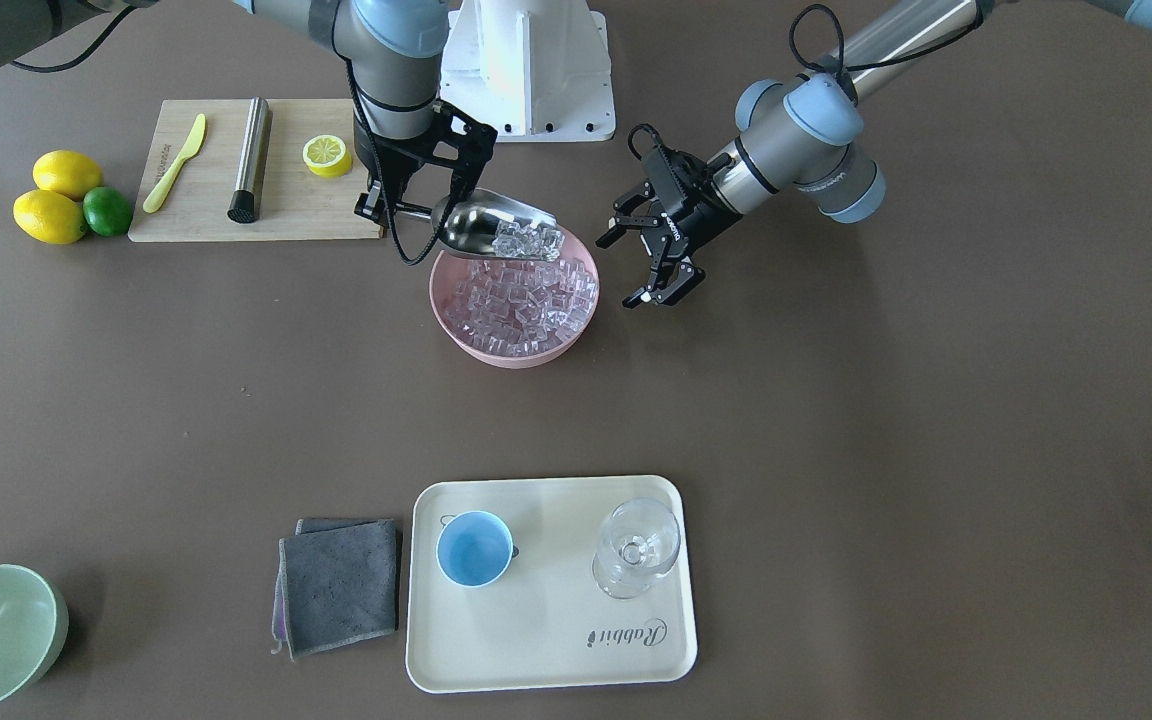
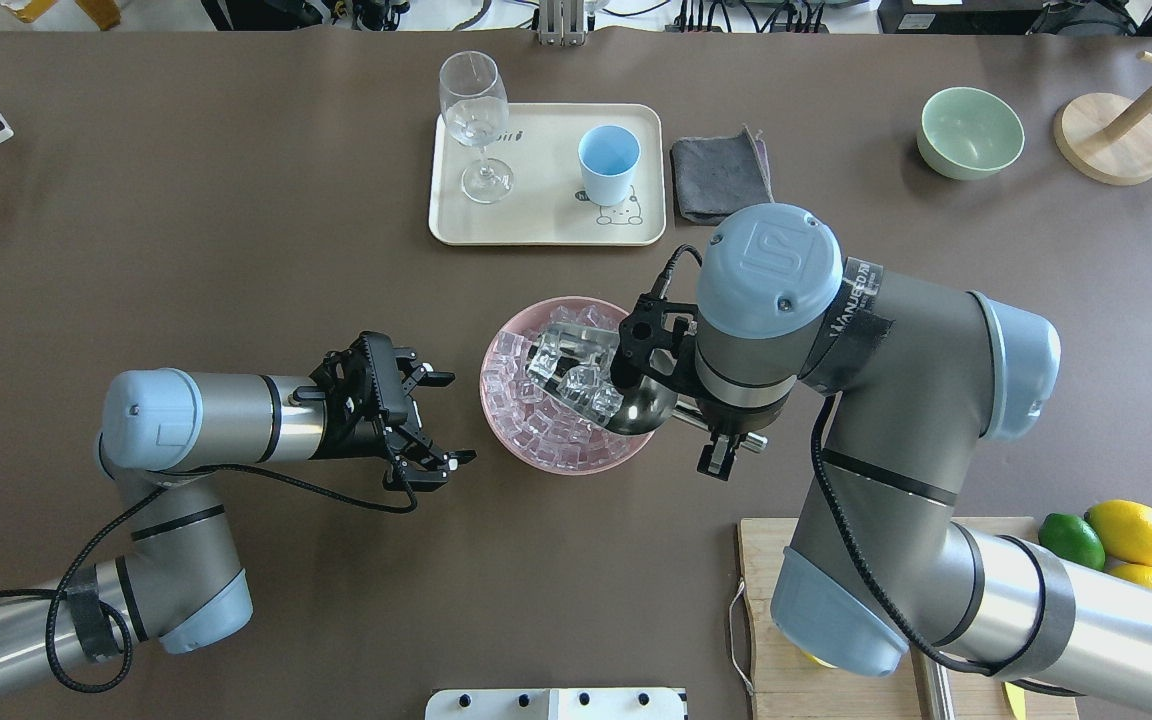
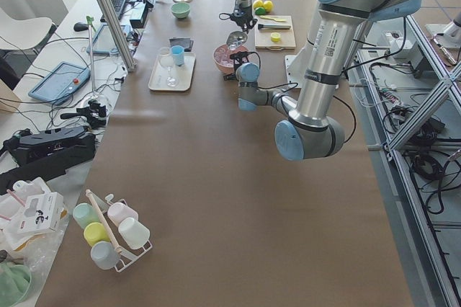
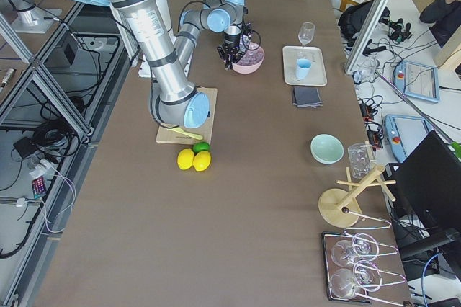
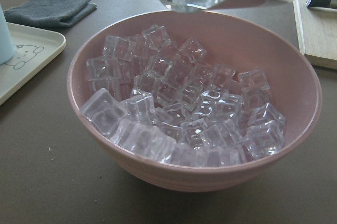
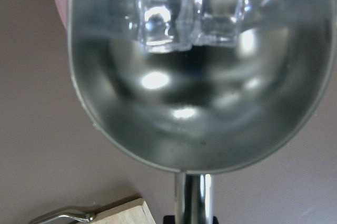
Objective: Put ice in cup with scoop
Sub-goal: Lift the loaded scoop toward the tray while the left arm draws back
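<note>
Seen from overhead, the right gripper (image 2: 726, 440) is clamping the thin rod handle of the scoop (image 2: 638, 402) at the pink bowl's (image 2: 556, 462) 3-to-4 o'clock edge. The steel trough is reaching in over the bowl toward 10 o'clock. Several cubes of ice (image 2: 576, 375) are lying in the trough, bunched toward its open mouth. The right wrist camera is showing them near the front lip, with the back of the trough bare and shiny. The left wrist camera is showing the scoop's mouth hanging above the far rim of the bowl, clear of the heap below. The bowl itself is sitting heaped with many more of the clear cubes.

The left gripper (image 2: 451, 420) is hovering just off the bowl at 9 o'clock, pointing at it. Its fingers are spread wide with nothing between them.

The cup (image 2: 608, 160) is standing upright and looking empty on the cream tray (image 2: 536, 225), well apart from the bowl at about 12 o'clock. A stemmed glass (image 2: 474, 120) is standing on the same tray at the cup's 9 o'clock, and a folded grey cloth (image 2: 721, 180) is lying just off the tray at 3 o'clock.
</note>
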`<state>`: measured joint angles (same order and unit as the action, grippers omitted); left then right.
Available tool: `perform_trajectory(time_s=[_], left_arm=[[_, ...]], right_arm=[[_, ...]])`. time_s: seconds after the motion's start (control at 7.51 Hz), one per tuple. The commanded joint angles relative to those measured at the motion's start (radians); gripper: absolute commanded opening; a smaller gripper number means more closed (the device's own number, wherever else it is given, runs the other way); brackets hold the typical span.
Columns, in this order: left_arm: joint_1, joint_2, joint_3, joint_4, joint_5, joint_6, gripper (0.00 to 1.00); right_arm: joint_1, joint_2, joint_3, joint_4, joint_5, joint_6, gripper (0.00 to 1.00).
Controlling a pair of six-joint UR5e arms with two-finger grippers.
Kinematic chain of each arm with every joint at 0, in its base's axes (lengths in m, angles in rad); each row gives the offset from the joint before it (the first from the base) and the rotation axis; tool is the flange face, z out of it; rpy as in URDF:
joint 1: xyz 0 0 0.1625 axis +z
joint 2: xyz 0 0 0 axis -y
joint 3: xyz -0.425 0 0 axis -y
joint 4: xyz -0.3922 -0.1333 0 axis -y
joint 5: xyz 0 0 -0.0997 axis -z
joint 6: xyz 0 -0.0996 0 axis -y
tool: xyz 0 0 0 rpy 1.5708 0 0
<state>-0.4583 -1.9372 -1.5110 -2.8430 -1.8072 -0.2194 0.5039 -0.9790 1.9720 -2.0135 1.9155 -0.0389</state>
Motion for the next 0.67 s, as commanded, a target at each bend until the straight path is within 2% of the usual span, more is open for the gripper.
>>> perform_trajectory(time_s=[0.0, 0.27, 0.53], left_arm=[[-0.002, 0.003, -0.001, -0.004, -0.001, 0.0, 0.98], [-0.02, 0.006, -0.003, -0.004, -0.032, 0.0, 0.98], [-0.077, 0.015, -0.003, -0.002, -0.133, 0.0, 0.98]], right_arm=[[0.077, -0.049, 0.004, 0.124, 0.078, 0.108, 0.0], [0.134, -0.049, 0.005, 0.124, 0.161, 0.244, 0.0], [0.159, -0.072, 0.001, 0.115, 0.139, 0.432, 0.0]])
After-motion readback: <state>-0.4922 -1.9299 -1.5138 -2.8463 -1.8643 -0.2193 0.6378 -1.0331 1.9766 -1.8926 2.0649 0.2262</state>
